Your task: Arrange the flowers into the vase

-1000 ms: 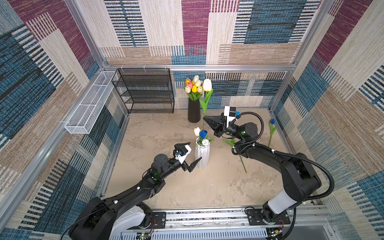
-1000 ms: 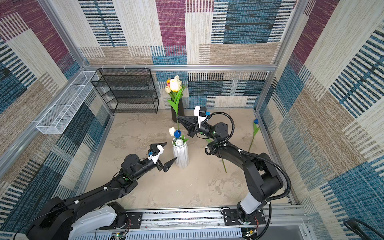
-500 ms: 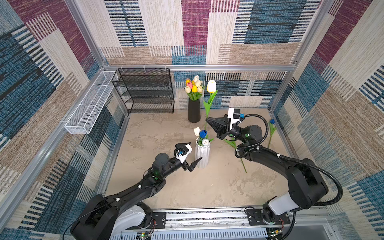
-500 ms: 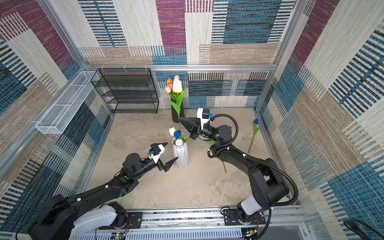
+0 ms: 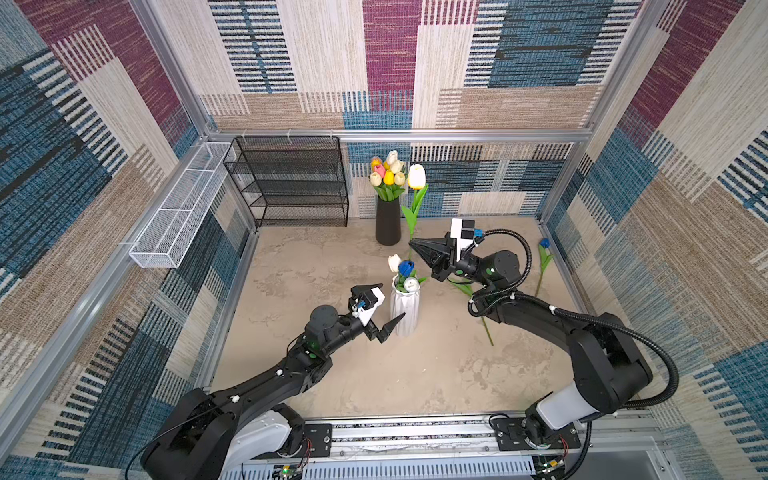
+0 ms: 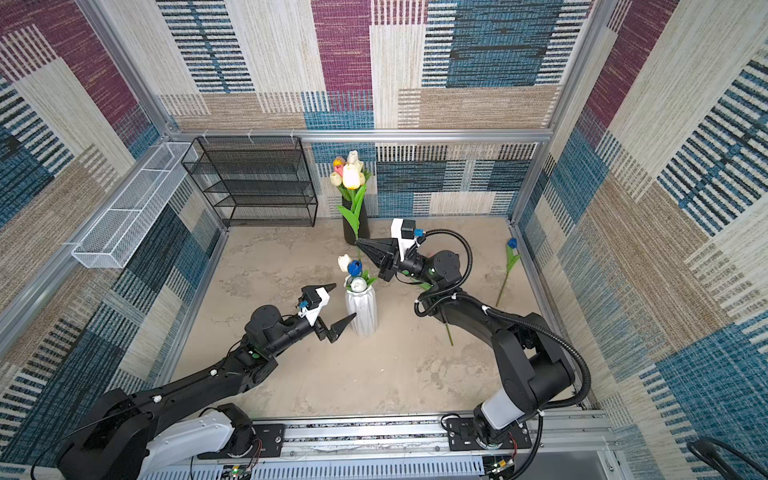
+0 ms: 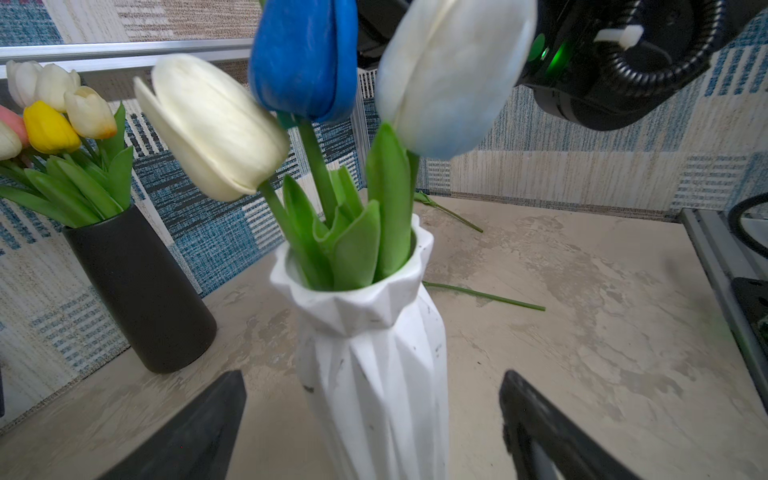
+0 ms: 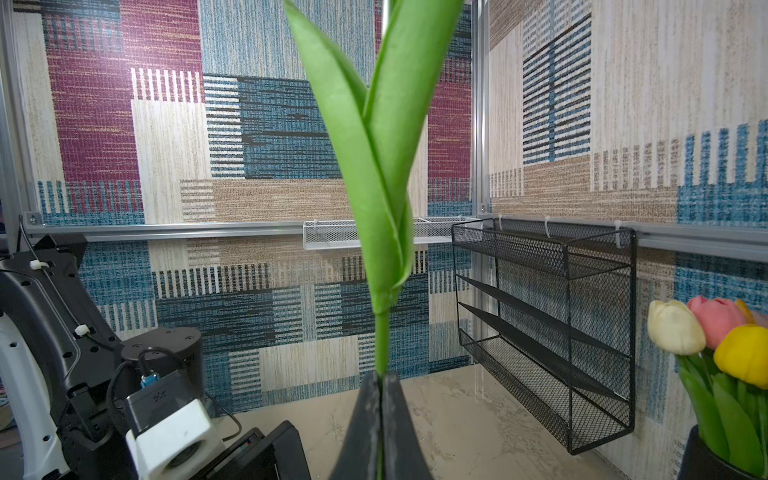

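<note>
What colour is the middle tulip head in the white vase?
Blue; that tulip head shows best in the left wrist view.

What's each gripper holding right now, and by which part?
Right gripper holds a cream tulip by its stem, below the leaves; left gripper holds nothing.

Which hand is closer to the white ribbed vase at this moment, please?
The left. The left hand is open, level with the white vase body and just beside it. The right hand is higher and farther back, shut on a tulip stem.
</note>
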`<action>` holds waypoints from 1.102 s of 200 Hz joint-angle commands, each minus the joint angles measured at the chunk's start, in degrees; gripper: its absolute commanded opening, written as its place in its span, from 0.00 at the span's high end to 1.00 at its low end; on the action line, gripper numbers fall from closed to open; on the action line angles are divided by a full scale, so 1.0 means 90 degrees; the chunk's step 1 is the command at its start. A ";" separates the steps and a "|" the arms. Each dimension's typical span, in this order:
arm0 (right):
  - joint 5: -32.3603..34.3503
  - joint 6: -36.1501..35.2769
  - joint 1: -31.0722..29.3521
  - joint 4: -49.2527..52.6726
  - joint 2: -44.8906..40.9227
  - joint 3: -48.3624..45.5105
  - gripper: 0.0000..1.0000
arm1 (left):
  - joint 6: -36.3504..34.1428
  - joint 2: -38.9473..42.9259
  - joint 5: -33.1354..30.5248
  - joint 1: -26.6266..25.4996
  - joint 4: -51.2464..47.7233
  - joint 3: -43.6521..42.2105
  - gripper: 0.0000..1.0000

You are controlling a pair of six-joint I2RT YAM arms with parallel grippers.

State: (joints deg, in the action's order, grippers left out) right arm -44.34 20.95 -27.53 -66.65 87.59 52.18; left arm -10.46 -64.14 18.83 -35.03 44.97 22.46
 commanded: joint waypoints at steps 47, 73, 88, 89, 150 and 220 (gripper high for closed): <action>0.0987 0.0126 0.0002 0.0818 -0.1128 -0.0131 1.00 | 0.0287 0.0081 0.0014 -0.0005 -0.0821 0.0828 0.07; 0.1389 -0.0010 0.0002 0.1185 -0.1562 -0.0238 1.00 | 0.0322 -0.0059 0.0115 -0.0005 -0.0940 0.1106 0.12; 0.1576 -0.0090 0.0002 0.1218 -0.1763 -0.0368 1.00 | 0.0339 -0.0187 0.0155 -0.0005 -0.1028 0.1277 0.12; 0.1586 -0.0091 0.0002 0.1216 -0.1778 -0.0378 1.00 | 0.0345 -0.0197 0.0154 -0.0005 -0.1030 0.1290 0.12; 0.2021 -0.0319 0.0002 0.1312 -0.2277 -0.0776 1.00 | 0.0430 -0.0764 0.0394 -0.0002 -0.1302 0.1860 0.14; 0.2192 -0.0400 0.0002 0.1397 -0.2384 -0.0969 1.00 | 0.0402 -0.0979 0.0468 -0.0005 -0.1311 0.2153 0.29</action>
State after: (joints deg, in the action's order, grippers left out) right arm -26.09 17.96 -27.53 -54.65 66.37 43.83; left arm -7.25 -72.75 22.74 -35.03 32.14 41.01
